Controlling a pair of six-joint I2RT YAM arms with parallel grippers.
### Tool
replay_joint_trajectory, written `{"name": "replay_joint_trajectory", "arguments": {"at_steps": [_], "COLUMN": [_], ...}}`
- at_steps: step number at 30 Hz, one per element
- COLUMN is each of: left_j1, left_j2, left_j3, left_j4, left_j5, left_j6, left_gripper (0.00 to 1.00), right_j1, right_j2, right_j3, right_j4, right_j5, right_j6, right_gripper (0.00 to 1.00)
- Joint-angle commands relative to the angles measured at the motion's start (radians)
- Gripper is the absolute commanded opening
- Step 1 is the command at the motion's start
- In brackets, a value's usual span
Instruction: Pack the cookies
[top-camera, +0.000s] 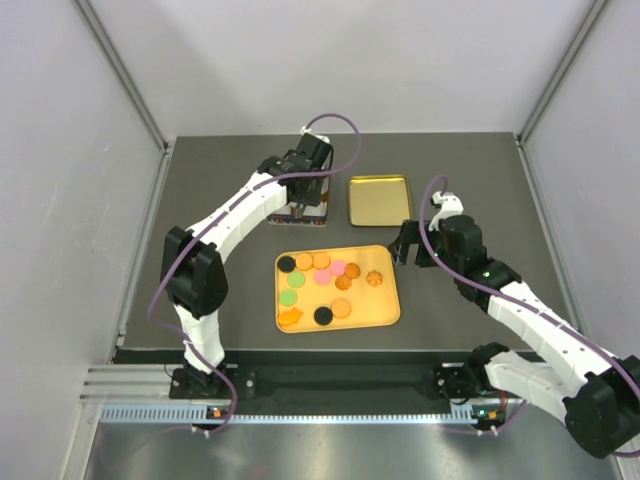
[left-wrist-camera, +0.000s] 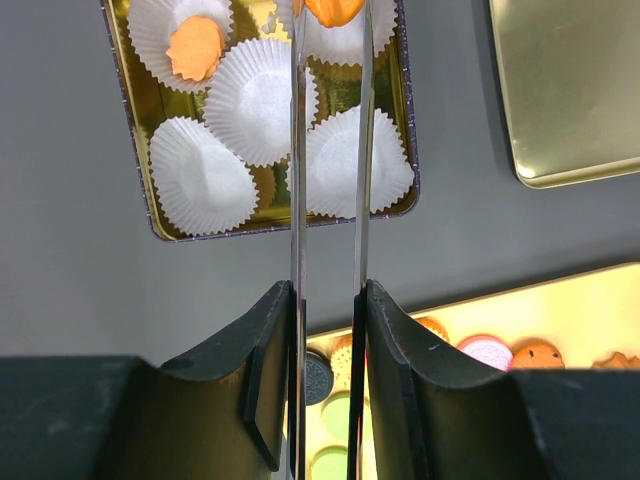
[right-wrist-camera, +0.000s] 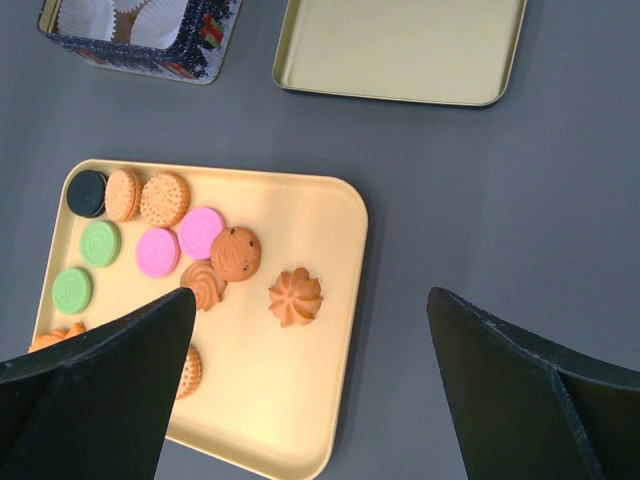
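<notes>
Bright even light; soft shadows; mild glare on gold tray (top-camera: 382, 312); wrist-view foregrounds blurred.

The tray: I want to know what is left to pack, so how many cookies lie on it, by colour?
On the tray:
black cookies: 2
green cookies: 2
pink cookies: 2
orange, tan or brown cookies: 7
Total: 13

Cookies (right-wrist-camera: 201, 232) flat on tray (right-wrist-camera: 300, 390); orange one (left-wrist-camera: 340, 12) in left claw (left-wrist-camera: 330, 5)
</notes>
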Motion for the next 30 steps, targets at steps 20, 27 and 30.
{"name": "replay_joint_trajectory", "arguments": {"at_steps": [20, 27, 30], "left_j1": [0.008, 0.009, 0.009], "left_j2": [-0.067, -0.051, -0.051], "left_j3": [-0.055, -0.027, -0.023], "left_j4": [0.070, 0.066, 0.061], "left_j5": [0.008, 0.012, 0.010], "left_j6": [-0.007, -0.007, -0.004], "left_gripper": [0.23, 0.39, 0.41], "right_j1": [-0.009, -0.011, -0.011], "right_j2": [-0.014, -0.014, -0.014], "right_j3": [0.003, 0.003, 0.003], "right_j4": [0.025, 0.025, 0.025], "right_j5": [-0.002, -0.002, -0.002], "right_j6": [-0.012, -0.010, -0.010], "right_gripper": [1.00, 1.00, 1.00]}}
